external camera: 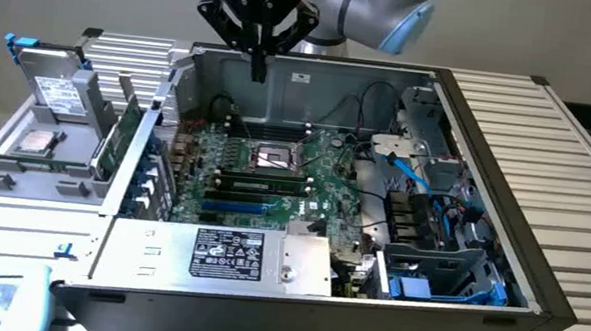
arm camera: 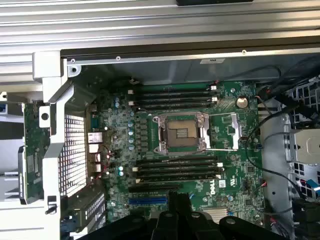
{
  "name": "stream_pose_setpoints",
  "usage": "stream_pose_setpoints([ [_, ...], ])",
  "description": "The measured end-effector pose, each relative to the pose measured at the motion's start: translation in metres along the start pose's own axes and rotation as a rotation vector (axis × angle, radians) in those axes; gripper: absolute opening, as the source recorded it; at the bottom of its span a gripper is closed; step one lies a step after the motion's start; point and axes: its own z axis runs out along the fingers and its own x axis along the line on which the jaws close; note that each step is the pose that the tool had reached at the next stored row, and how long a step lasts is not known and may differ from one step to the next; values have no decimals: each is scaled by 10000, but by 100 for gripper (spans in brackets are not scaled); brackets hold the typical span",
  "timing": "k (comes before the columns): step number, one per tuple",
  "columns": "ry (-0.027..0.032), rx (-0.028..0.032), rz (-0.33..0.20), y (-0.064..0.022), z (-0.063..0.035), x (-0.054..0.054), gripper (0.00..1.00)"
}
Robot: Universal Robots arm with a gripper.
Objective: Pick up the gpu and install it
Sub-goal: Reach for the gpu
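Note:
The gpu (external camera: 118,142) is a green card standing on edge in a grey holder just outside the open computer case, on the exterior view's left. The wrist view shows the gpu (arm camera: 31,152) beside the case's perforated rear wall. My gripper (external camera: 259,71) hangs above the far rim of the case, over the green motherboard (external camera: 272,171), well apart from the card. Its black fingers (arm camera: 178,200) are shut together with nothing between them, and they point down toward the motherboard (arm camera: 225,175) near the blue slot.
A silver labelled hard drive (external camera: 59,93) stands at the back of the grey holder tray (external camera: 37,178). Inside the case are the CPU socket (arm camera: 181,132), memory sticks, a labelled silver power supply (external camera: 229,255) and blue cables (external camera: 411,174) on the exterior view's right.

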Motion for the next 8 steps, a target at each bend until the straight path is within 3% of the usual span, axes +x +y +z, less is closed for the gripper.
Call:
stream_pose_setpoints([
  [8,0,0,0,0,0,0,12],
])
